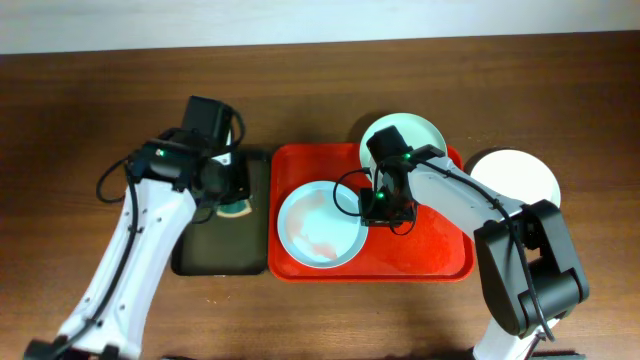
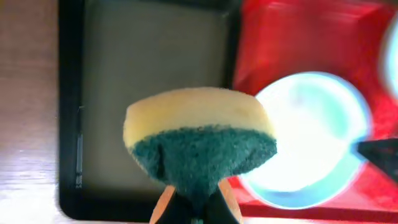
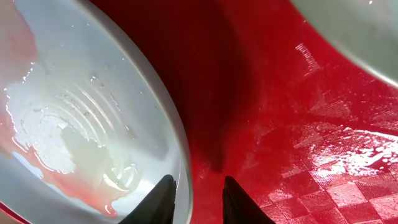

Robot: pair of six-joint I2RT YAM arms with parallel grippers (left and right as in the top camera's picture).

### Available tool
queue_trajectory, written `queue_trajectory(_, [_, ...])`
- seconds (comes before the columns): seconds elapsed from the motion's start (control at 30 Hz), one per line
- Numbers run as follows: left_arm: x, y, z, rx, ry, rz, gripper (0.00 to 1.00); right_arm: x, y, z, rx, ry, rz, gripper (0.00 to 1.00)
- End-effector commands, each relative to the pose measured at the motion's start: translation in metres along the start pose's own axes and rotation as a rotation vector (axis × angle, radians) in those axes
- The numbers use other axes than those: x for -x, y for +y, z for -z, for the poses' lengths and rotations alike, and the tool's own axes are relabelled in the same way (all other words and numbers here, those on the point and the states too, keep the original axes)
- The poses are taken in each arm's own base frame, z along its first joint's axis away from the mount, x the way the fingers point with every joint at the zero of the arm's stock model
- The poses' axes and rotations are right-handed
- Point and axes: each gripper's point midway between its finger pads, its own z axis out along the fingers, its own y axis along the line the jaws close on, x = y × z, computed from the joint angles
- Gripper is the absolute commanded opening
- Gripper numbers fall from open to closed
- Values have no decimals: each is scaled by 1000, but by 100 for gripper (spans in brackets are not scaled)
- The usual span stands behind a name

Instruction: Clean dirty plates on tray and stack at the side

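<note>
Overhead, the left fingers (image 1: pixel 232 198) hang over the dark tray (image 1: pixel 215 255) clamped on a sponge (image 1: pixel 238 208), the right fingers (image 1: pixel 380 212) sit at the right edge of the near mint-blue plate (image 1: pixel 315 235) on the red tray (image 1: pixel 440 255), and a white plate (image 1: pixel 520 175) lies on the table (image 1: pixel 90 80) to the right. Only the left wrist view shows the sponge (image 2: pixel 199 143) pinched by its green tip alone, so hard scrubbing could twist it loose. Only the right wrist view shows the right fingers (image 3: pixel 163 199) narrowly apart at the plate's wet, red-smeared rim, where a shallow bite could slip.
</note>
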Motion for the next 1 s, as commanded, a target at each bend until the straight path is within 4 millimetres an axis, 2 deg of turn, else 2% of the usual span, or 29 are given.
queue_trajectory(0.0, [-16,29,-42,73,124,-81,0,-3,-4,-5,-21,11,5,27])
queue_trajectory(0.17, [-30,45,-108,102,215,-63,0,-3,-4,-5,-20,9,5,27])
queue_trajectory(0.27, [-39,47,-131,108,265,-62,0,-2,-3,-5,-19,6,6,27])
queue_trajectory(0.3, [-40,46,-132,103,270,-61,6,-2,-3,-5,-19,5,7,28])
queue_trajectory(0.33, [-39,44,-129,91,268,-57,19,-2,-3,-5,-19,4,7,31])
queue_trajectory(0.37, [-35,44,-125,89,259,-55,29,-2,-3,-5,-19,4,7,31])
queue_trajectory(0.4, [-29,42,-117,85,239,-55,32,-2,-3,-5,-19,4,7,31])
queue_trajectory(0.47, [-13,40,-97,71,179,-41,33,-2,-3,-5,-19,5,6,32])
queue_trajectory(0.53, [14,38,-46,7,24,18,33,-3,-4,-6,-20,8,5,33])
queue_trajectory(0.6, [27,42,-7,-15,-105,93,37,-5,-5,-8,-20,10,4,32])
queue_trajectory(0.63, [30,45,15,-27,-173,108,62,-6,-6,-10,-20,9,-2,31])
queue_trajectory(0.67, [31,47,38,-38,-240,112,99,-7,-8,-14,-18,5,-25,25])
queue_trajectory(0.7, [30,46,50,-45,-274,110,99,-7,-8,-15,-17,2,-38,21])
queue_trajectory(0.77, [21,50,70,-34,-311,112,99,-6,-9,-17,-13,-6,-35,4])
queue_trajectory(0.87, [16,51,77,-33,-319,113,99,-4,0,-11,26,-6,-33,4])
queue_trajectory(0.97, [16,51,76,-33,-319,113,99,5,12,14,36,-30,-24,4])
